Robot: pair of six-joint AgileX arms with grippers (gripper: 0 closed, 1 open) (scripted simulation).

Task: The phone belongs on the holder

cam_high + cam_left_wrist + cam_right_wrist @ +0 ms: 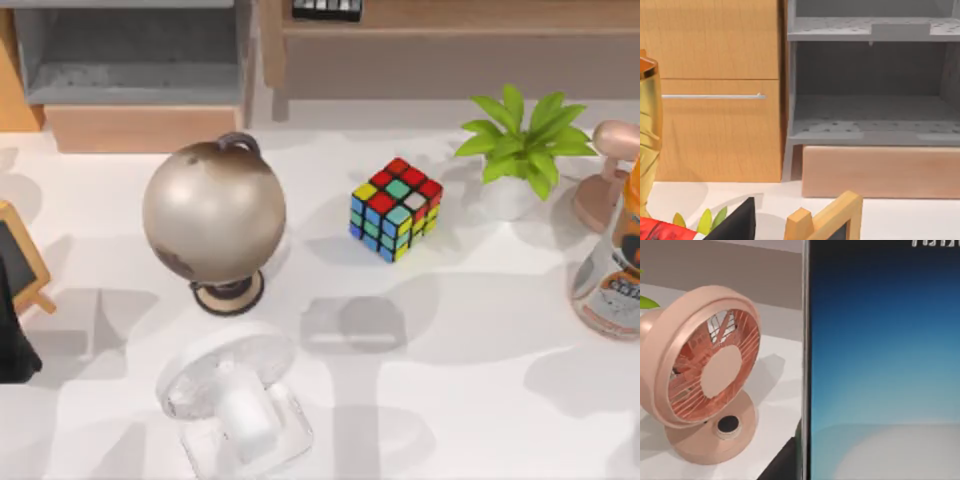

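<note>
Seen from above, the white worktop (470,330) carries a clear, glassy phone holder (237,412) at its near left, standing empty, so by my reading the placing has not happened. Behind it stands a pale metallic globe on a round base (214,212), with a multicoloured puzzle cube (396,208) at the middle and a leafy green potted plant (524,142) farther right; these crowd the route to the holder, which may be why any carry would need to stay high. At the right edge sit a pink desk fan (606,180) and a clear bottle with an orange label (612,262). The left wrist view faces a wooden cabinet with a silver handle (715,100) and a grey open shelf unit (872,90), suggesting that arm is parked aside. The right wrist view has the slim blue-screened phone with a silver-white rim (880,370) very close and upright, the fan just beyond; it looks carried by the right arm, though I cannot tell either gripper's state.
</note>
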